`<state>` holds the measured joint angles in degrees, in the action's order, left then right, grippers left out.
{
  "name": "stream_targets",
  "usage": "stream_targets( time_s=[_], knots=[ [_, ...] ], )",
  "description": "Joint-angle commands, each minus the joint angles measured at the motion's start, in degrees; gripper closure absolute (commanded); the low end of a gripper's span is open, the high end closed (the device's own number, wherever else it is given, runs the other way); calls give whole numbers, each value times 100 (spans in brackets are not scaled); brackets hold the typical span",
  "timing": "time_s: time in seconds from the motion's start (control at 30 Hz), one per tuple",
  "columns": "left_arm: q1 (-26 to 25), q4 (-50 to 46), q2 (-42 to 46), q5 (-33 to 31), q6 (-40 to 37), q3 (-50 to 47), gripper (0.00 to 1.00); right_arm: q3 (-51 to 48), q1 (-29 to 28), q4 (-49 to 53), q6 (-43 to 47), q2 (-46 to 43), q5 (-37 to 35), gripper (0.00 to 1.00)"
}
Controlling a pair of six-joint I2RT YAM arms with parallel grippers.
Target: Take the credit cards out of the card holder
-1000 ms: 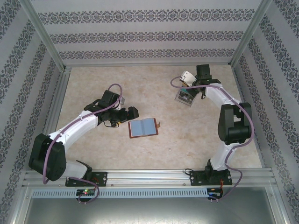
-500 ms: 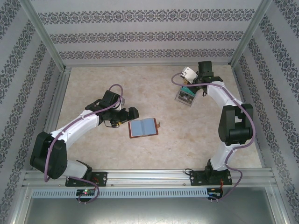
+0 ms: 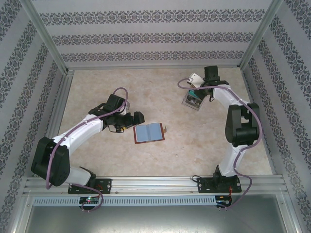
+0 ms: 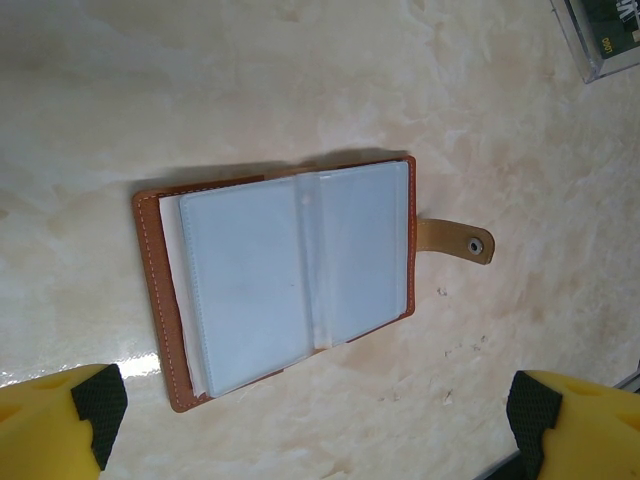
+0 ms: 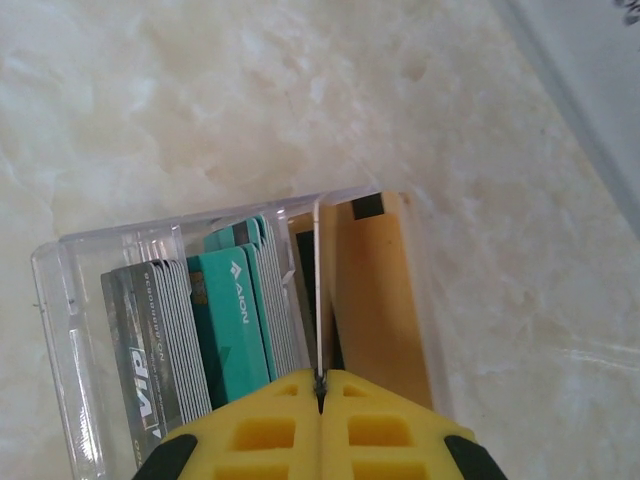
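The front grey card in the clear plastic box reads "VIP" in large pale letters, with a line of print along its edge too small to read. The teal card behind it carries a white diamond mark and a word that looks like "AION". These credit cards stand on edge in the box near the table's far right side, a tan card at the right end. The right gripper is closed, its yellow fingers pinching a thin card seen edge-on between the teal stack and the tan one. Its face is hidden. From above, the right gripper covers much of the box. The card holder lies spread open on the table mid-way between the arms, well apart from the box, pale blue-grey pockets up and snap tab flat to one side. The left gripper hovers over it with jaws wide apart, touching nothing. Its fingertips are cut off at the lower corners. A corner of the box shows at top right, and the lettering on a dark card inside is illegible. From above, the left gripper sits just left of the card holder.
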<state>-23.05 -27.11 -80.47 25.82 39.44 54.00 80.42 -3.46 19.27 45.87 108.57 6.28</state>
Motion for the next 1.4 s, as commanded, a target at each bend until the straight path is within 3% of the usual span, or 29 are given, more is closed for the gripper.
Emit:
stream_targets(
  time_s=[0.0, 0.1, 0.2, 0.53, 0.87, 1.1, 1.37],
  knots=[
    [105, -198, 77, -60, 14, -36, 0, 118, 61, -53, 71, 105, -22, 100],
    [122, -185, 78, -56, 29, -53, 1, 158, 59, -80, 39, 183, -96, 100],
    [118, -172, 84, -51, 45, -65, 0, 225, 62, -174, -74, 235, -260, 82],
    [134, -149, 117, -54, 81, -104, 0, 351, 68, -465, -322, 315, -713, 79],
    [130, -85, 132, -9, 97, -170, 0, 404, 135, -499, -1038, 16, -884, 70],
    [126, 167, -47, 206, 186, -358, 4, 171, -72, -27, -3069, -675, -705, 72],
    [126, 475, -404, 524, 306, -460, 23, -1655, -1094, -182, -4921, -2316, 60, 75]
  ],
)
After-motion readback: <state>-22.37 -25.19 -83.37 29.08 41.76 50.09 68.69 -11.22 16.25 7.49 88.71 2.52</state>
